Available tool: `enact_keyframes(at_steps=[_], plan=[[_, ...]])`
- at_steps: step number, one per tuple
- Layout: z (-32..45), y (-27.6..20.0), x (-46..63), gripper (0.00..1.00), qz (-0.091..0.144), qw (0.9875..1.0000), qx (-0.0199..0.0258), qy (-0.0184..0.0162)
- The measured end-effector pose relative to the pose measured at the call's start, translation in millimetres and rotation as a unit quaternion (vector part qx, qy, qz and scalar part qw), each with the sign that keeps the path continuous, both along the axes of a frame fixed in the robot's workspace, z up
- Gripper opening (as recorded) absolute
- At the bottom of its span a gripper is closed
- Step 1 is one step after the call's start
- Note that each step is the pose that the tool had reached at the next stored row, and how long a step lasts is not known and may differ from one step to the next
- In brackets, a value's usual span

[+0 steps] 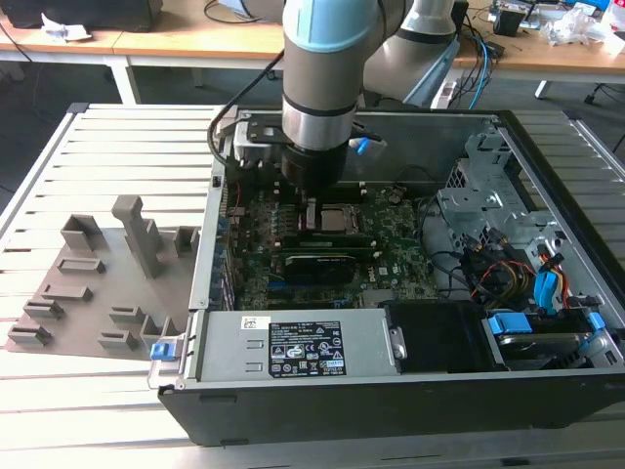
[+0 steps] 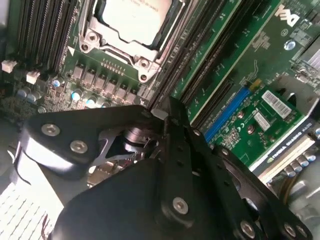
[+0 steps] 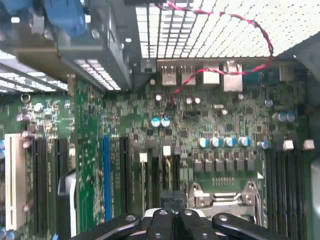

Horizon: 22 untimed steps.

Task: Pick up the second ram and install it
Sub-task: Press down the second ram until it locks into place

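My gripper [image 1: 311, 207] reaches down into the open computer case, right beside the processor socket [image 1: 337, 219]. In both wrist views the gripper [image 2: 156, 114] [image 3: 172, 202] has its black fingers drawn together and looks shut. It sits over the dark memory slots [image 3: 162, 170] next to the processor socket [image 3: 220, 197]. The second ram is hidden: I see no green stick between the fingertips, and the fingers cover the slot under them. Long dark sticks [image 1: 332, 238] lie in the slots on the near side of the socket.
A grey fixture tray [image 1: 98, 283] with upright blocks lies on the slatted table at the exterior view's left. An expansion card [image 1: 317, 266] [image 2: 265, 120] sits near the slots. The power supply [image 1: 293, 347], drive cage [image 1: 498, 195] and cables crowd the case. A red-black wire [image 3: 240, 25] loops by the rear ports.
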State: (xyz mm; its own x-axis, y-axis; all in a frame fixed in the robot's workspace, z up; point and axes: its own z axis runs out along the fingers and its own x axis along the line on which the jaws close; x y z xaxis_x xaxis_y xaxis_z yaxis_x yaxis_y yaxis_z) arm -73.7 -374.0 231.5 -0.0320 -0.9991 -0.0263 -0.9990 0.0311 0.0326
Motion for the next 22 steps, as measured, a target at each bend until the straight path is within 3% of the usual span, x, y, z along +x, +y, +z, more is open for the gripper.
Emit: enact_keyframes(at_steps=[6,8,12,17,20,22], plan=[[-4.5,0.0,-0.8,0.11,0.000,1.0000,-0.0001,0.0001],[0.8,0.3,1.6,0.11,0.000,1.0000,0.0007,-0.0004],[3.1,0.1,24.4,0.11,0.000,1.0000,0.0002,0.0036],[4.4,0.3,36.1,0.11,0.000,1.0000,-0.0007,0.0059],[18.0,1.2,36.7,0.11,0.000,1.0000,-0.0011,0.0058],[33.1,2.6,37.1,0.11,0.000,1.0000,-0.0013,0.0058]])
